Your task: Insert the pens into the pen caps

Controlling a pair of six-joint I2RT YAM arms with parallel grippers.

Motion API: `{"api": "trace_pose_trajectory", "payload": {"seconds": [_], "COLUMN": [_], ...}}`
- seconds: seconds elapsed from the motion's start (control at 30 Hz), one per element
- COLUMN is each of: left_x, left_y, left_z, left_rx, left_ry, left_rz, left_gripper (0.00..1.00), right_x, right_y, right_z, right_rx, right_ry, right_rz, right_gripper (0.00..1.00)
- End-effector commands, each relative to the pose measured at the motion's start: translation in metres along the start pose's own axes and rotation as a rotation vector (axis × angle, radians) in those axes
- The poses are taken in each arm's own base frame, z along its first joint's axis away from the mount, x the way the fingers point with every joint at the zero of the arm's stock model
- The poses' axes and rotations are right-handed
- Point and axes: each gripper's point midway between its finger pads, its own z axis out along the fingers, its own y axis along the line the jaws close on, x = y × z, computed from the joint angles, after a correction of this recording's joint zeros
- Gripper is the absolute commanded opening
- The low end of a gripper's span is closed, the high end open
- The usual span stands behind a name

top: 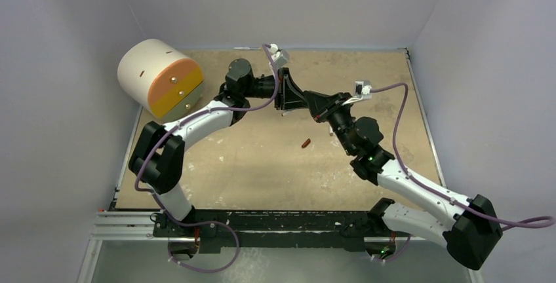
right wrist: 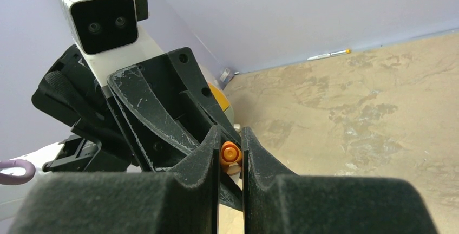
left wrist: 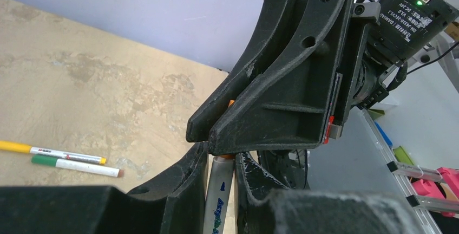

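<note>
Left wrist: hand (left wrist: pixel 222 159) tight on pen (left wrist: pixel 218 204)

left tool (top: pixel 280 93) and right tool (top: pixel 296 97) meet tip to tip above the far-centre tabletop (top: pixel 262 171). pen (left wrist: pixel 218 201) in left tool, cap (right wrist: pixel 230 152) in right. loose cap (top: pixel 305 143) lies on tabletop before them. drum (top: pixel 160 76) far left.

Grainy matt black right hand (right wrist: pixel 231 135), glossy plastic orange cap (right wrist: pixel 230 154), rough mottled table (right wrist: pixel 379 109)

A: Bench (top: pixel 262 171) col?
B: Tan, mottled, pale patches. Loose cap (top: pixel 305 143) mid-frame: dark red-brown.
A: Held cap (right wrist: pixel 231 153)?
B: Orange. Held pen (left wrist: pixel 218 201): pale grey, blue lettering. Drum (top: pixel 147 67) upper left: cream, orange face.
</note>
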Motion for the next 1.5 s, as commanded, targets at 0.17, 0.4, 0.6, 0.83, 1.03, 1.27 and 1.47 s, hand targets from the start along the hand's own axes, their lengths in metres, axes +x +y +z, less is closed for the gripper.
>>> {"api": "trace_pose_trajectory", "payload": {"seconds": [0.17,0.4,0.6,0.83,1.03,1.27,1.47], "left_x": [-0.182,-0.174,-0.169,-0.17,-0.162,-0.139,-0.126], "left_y": [-0.018,-0.027,-0.021,-0.025,-0.031,-0.031,-0.029], "left_z": [-0.018,-0.023,-0.026,-0.026,-0.026,-0.033,-0.037], "left_rx": [-0.219,-0.203,-0.235,-0.212,-0.152,-0.152,-0.183], "left_ry": [-0.59,-0.604,-0.595,-0.611,-0.632,-0.633,-0.612], "left_rz": [0.358,0.326,0.326,0.314,0.251,0.189,0.185], "left_gripper": [0.0,0.0,0.0,0.0,0.0,0.0,0.0], "right_x": [0.132,0.068,0.057,0.044,0.005,-0.043,-0.073], "right_y": [0.033,0.046,0.037,0.028,0.022,0.046,0.051], "right_z": [-0.093,-0.067,-0.071,-0.073,-0.054,-0.03,-0.033], "right_rx": [-0.153,-0.119,-0.082,-0.044,0.021,0.0,-0.014], "right_ry": [0.658,0.435,0.382,0.332,0.199,0.09,0.03], "right_rz": [-0.038,-0.034,-0.022,-0.065,-0.225,-0.309,-0.349], "right_gripper": [0.2,0.33,0.34,0.36,0.39,0.4,0.42]}}
